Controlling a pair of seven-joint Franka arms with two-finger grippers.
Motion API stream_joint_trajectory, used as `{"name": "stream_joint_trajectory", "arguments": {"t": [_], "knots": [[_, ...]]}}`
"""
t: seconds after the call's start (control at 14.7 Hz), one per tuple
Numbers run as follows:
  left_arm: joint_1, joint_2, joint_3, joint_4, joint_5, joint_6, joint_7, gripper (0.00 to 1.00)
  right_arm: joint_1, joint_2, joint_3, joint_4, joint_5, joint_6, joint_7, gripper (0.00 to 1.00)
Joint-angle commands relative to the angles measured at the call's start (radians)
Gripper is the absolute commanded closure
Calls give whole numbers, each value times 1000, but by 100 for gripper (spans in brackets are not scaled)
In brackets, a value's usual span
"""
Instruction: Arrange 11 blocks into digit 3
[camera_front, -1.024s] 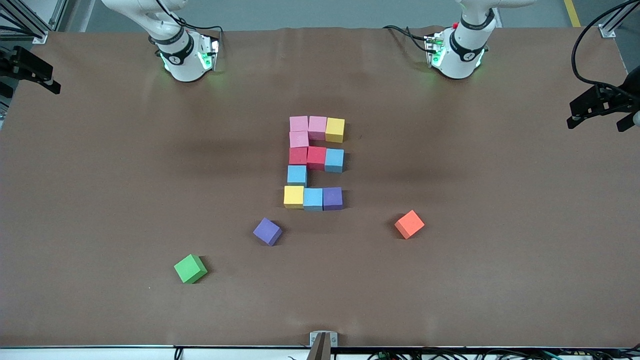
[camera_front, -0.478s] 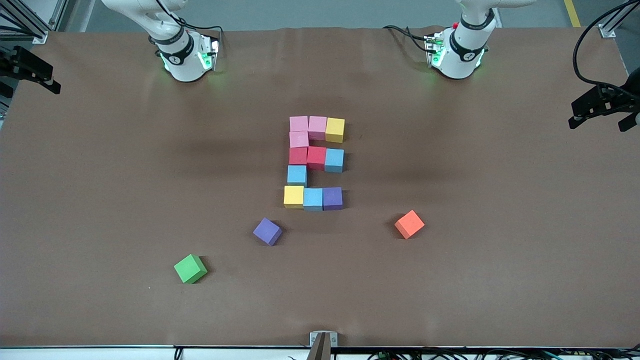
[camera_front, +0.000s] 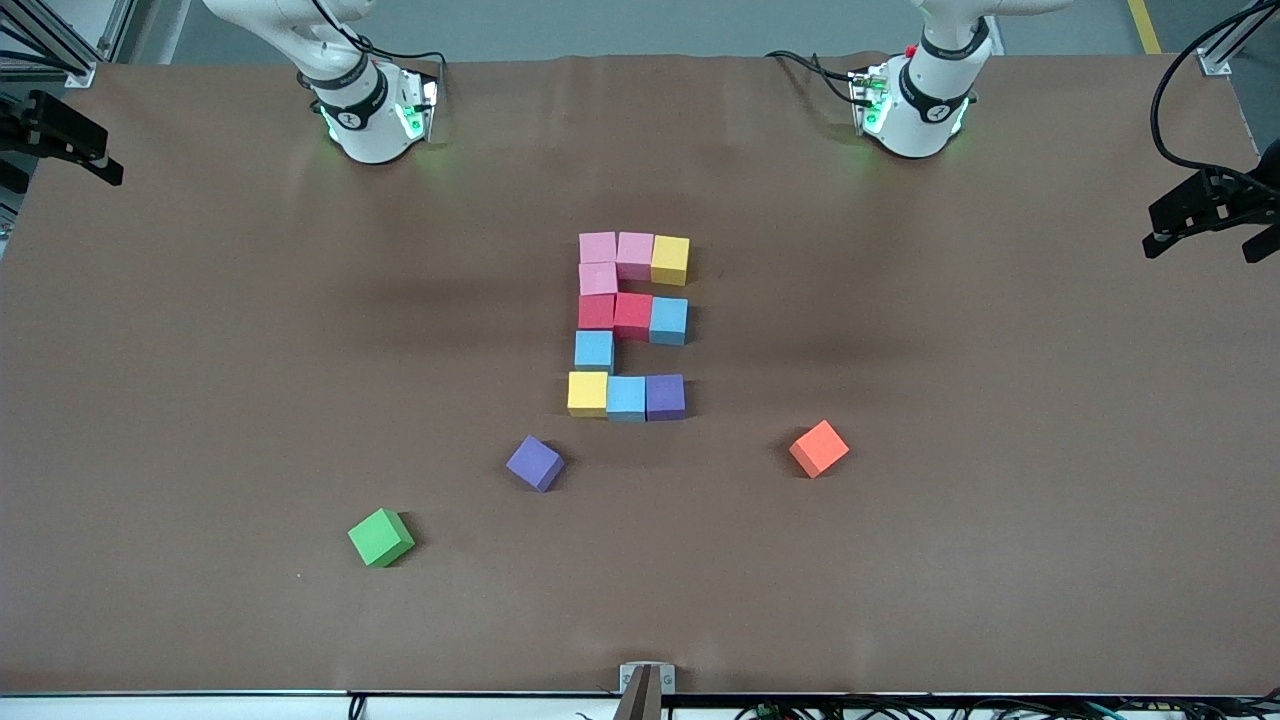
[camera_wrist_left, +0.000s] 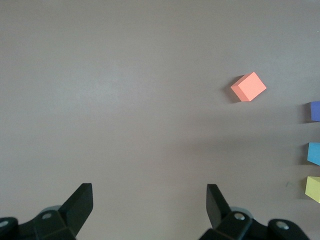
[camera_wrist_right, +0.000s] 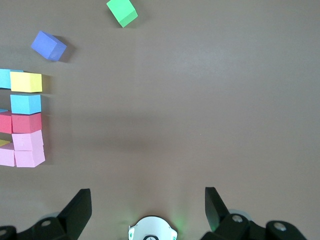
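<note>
The blocks form the digit 3 (camera_front: 630, 318) at mid-table. Farthest from the front camera is a row of pink (camera_front: 598, 247), pink and yellow (camera_front: 670, 260). The middle row is red, red (camera_front: 633, 315) and light blue. Nearest is a row of yellow, light blue and purple (camera_front: 665, 396). Single pink and blue (camera_front: 594, 350) cubes link the rows at the right arm's end. High over bare table hangs my left gripper (camera_wrist_left: 150, 192), open and empty. My right gripper (camera_wrist_right: 147, 195) is open and empty over the table in front of its own base (camera_wrist_right: 150, 231).
A loose purple cube (camera_front: 535, 463), a green cube (camera_front: 380, 537) and an orange cube (camera_front: 819, 448) lie nearer the front camera than the figure. Both arm bases (camera_front: 370, 120) (camera_front: 915, 110) stand at the table's edge farthest from that camera.
The dark hand at the left arm's edge of the front view has drifted slightly outward. No block has moved.
</note>
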Motion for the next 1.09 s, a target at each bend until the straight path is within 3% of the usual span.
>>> {"name": "stream_joint_trajectory", "arguments": {"t": [0.0, 1.02], "knots": [[5, 1, 3, 11, -17, 1, 1, 0, 5, -15, -4, -14, 6, -4, 3, 0], [-9, 10, -3, 20, -20, 1, -57, 0, 3, -15, -6, -15, 29, 8, -1, 0]]}}
